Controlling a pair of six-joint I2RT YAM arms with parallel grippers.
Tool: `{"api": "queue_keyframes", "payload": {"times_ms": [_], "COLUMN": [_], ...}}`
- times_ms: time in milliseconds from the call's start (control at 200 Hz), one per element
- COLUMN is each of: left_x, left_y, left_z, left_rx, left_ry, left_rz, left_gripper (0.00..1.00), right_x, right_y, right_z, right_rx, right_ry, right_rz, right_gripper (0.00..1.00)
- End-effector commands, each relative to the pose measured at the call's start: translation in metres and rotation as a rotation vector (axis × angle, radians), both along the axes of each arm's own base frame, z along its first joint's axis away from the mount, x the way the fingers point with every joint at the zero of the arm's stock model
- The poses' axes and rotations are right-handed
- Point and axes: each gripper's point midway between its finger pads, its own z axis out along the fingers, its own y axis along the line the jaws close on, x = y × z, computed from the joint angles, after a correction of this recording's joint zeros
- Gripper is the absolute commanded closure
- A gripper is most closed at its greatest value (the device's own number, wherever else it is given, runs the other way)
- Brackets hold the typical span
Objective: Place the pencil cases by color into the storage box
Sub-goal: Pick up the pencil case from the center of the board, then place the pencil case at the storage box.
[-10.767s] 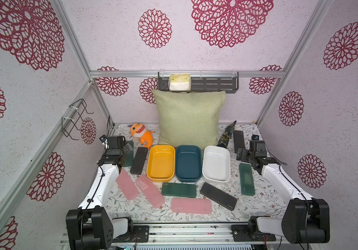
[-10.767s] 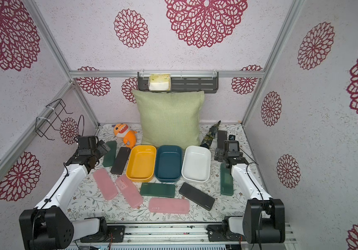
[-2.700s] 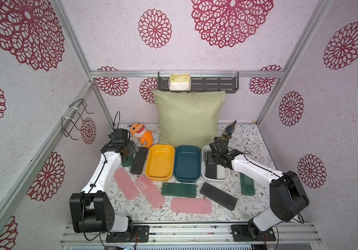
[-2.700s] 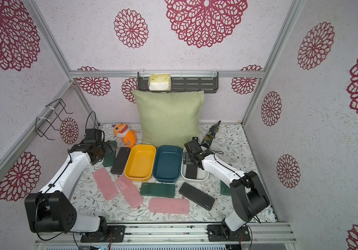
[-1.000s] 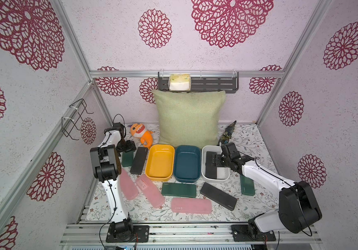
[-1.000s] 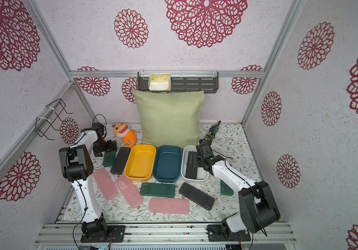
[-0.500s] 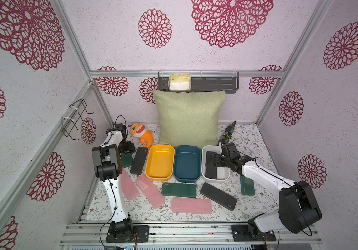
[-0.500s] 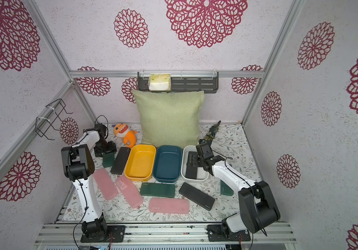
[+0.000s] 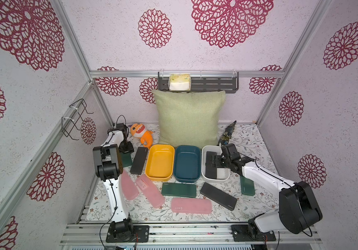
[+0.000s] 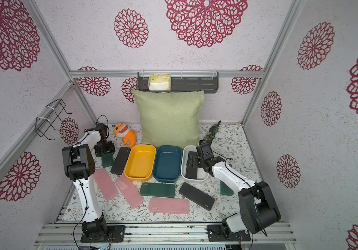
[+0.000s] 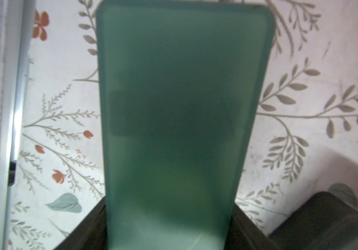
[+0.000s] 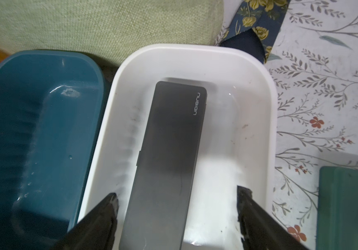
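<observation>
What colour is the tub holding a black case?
The tub is white, clearest in the right wrist view.

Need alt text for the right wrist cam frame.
A black pencil case lies flat inside the white tub, with the right gripper over one end, jaws open and clear of its sides. A teal tub sits beside the white one, a green cushion behind both, and a dark green pencil case lies on the floral mat.
</observation>
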Motion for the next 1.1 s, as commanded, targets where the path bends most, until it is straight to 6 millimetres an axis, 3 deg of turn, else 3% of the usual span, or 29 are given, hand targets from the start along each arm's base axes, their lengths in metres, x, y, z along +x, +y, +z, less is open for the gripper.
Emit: {"api": "queue_keyframes", "payload": {"times_ms": [0, 225, 465, 610, 630, 680, 901, 1091], "left_x": [0.001, 0.009, 0.0, -0.005, -0.007, -0.009, -0.015, -0.026], "left_y": [0.011, 0.002, -0.034, -0.068, -0.073, -0.085, -0.153, -0.214], "left_z": [0.024, 0.081, 0.124, 0.138, 0.155, 0.161, 0.181, 0.186], "left_rx": [0.064, 0.084, 0.113, 0.112, 0.111, 0.098, -0.003, -0.088], "left_ry": [-0.045, -0.172, -0.2, -0.209, -0.245, -0.256, -0.301, -0.296], "left_rz": [0.046, 0.044, -0.046, -0.124, -0.133, -0.158, -0.277, -0.362], "left_gripper": [0.72, 0.73, 0.73, 0.72, 0.72, 0.72, 0.72, 0.71], "right_x": [0.002, 0.001, -0.001, -0.001, -0.001, -0.001, -0.005, -0.008], "right_y": [0.0, 0.0, 0.001, 0.003, 0.003, 0.004, 0.001, -0.006], "right_z": [0.019, 0.021, 0.023, 0.025, 0.026, 0.027, 0.031, 0.038], "right_rx": [0.039, 0.049, 0.056, 0.063, 0.066, 0.071, 0.07, 0.063], "right_ry": [-0.052, -0.059, -0.068, -0.074, -0.075, -0.078, -0.091, -0.105], "right_rz": [-0.016, -0.011, -0.003, 0.007, 0.009, 0.012, 0.014, 0.002], "right_gripper": [0.12, 0.12, 0.12, 0.12, 0.12, 0.12, 0.12, 0.12]}}
